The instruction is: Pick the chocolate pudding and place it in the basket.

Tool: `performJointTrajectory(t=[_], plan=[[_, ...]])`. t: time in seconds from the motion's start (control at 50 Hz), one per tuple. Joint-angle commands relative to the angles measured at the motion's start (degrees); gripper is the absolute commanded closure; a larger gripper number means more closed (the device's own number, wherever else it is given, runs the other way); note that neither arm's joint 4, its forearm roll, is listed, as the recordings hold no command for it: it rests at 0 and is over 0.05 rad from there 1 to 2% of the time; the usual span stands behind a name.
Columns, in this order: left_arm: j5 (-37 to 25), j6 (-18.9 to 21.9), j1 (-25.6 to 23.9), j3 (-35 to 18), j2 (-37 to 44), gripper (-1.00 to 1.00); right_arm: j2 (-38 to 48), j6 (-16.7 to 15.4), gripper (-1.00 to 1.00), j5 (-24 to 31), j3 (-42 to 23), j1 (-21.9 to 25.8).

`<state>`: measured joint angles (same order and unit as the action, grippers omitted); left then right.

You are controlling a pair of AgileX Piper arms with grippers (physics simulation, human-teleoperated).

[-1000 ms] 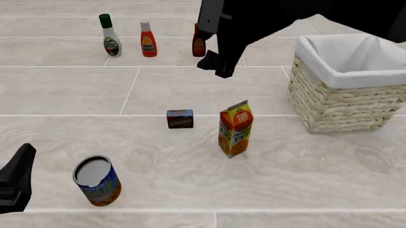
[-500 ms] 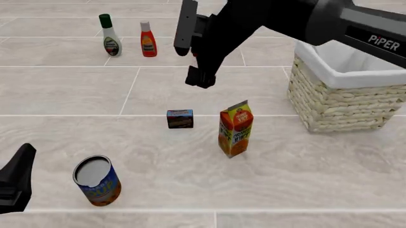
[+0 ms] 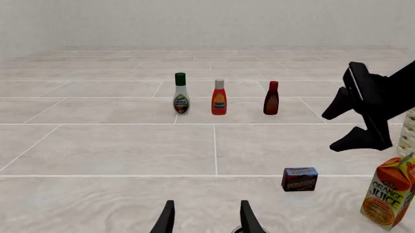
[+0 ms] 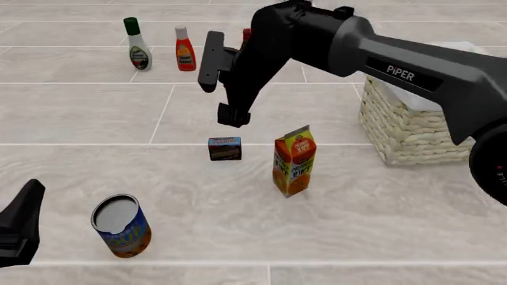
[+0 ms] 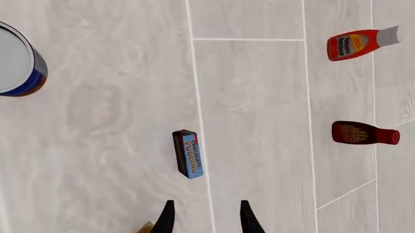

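Front view: the right gripper [image 4: 222,86] hangs above the chocolate pudding [image 4: 225,148] with fingers spread (nothing between them). The pudding sits on the counter [image 4: 357,225], just beside the juice carton [image 4: 294,161], well apart from the basket [image 4: 412,127].

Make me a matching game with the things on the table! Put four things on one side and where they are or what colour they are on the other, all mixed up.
Things:
1. small dark blue and brown chocolate pudding box
2. tall orange juice carton
3. blue soup can
4. cream woven wicker basket

Matches:
A. has white cloth lining folded over its rim
B. nearest the left arm's claw
C. below the right arm's open claw
D. stands between the pudding and the basket

Pairs: 1-C, 2-D, 3-B, 4-A
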<state>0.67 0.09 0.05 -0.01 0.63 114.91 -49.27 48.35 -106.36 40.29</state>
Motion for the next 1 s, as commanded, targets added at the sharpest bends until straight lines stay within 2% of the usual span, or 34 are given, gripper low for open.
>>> performJointTrajectory(t=[0.02,0.52,0.76,1.0], plan=[[-0.07,0.04,-0.01,0.0,-0.12,-1.0,2.9,0.43,-1.0,-0.88,-1.09,-0.1],[-0.07,0.04,0.0,0.0,-0.12,-1.0,7.08,2.14,-1.0,-1.3,-2.99,-0.16],[-0.07,0.03,-0.01,0.0,-0.13,-1.0,9.74,1.38,-1.0,-2.23,-3.51,-2.11],[-0.07,0.06,-0.02,0.0,-0.12,-1.0,11.77,2.15,-1.0,-2.12,-4.96,-2.13]])
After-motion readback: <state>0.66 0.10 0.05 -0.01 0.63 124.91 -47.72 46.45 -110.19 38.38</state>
